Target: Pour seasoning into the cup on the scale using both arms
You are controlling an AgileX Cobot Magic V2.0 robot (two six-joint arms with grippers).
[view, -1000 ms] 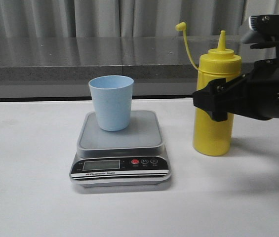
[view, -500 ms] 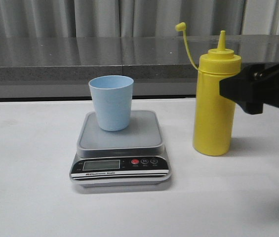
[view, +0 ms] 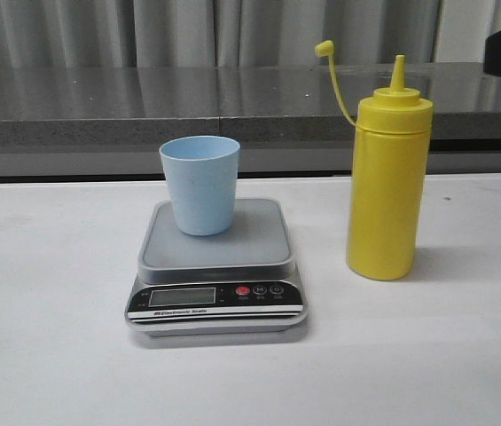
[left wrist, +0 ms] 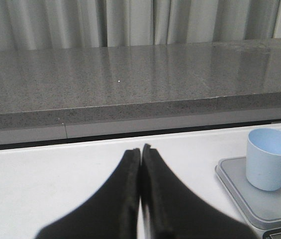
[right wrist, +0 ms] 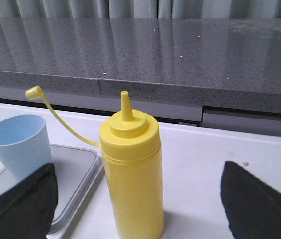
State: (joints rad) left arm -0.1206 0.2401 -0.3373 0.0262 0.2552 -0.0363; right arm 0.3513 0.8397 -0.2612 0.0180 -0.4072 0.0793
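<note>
Backing away from the tall yellow plastic squeeze bottle (view: 388, 182), our right gripper (right wrist: 139, 201) has left the front view almost entirely; only a black corner shows at the upper right edge, where moments ago it bracketed the bottle's body. We judge the grasp was not made, so the bottle stands untouched and upright on the white table (view: 55, 355), cap tethered open, just right of the flat grey-silver digital scale (view: 216, 266). The small light blue plastic tumbler (view: 200, 184) sits upright on the scale's platform, toward its back left.

From the right wrist, our fingers (right wrist: 21, 201) are spread wide, with the bottle centred between them but apart from both. Our left gripper (left wrist: 141, 164) has its jaws pressed together, holding nothing, well left of the scale.

Room is generous: open table lies in front of and to the right of the bottle, and a clear gap separates bottle and scale. Behind runs a grey stone ledge (view: 144, 106), so we should approach from the front or side.
</note>
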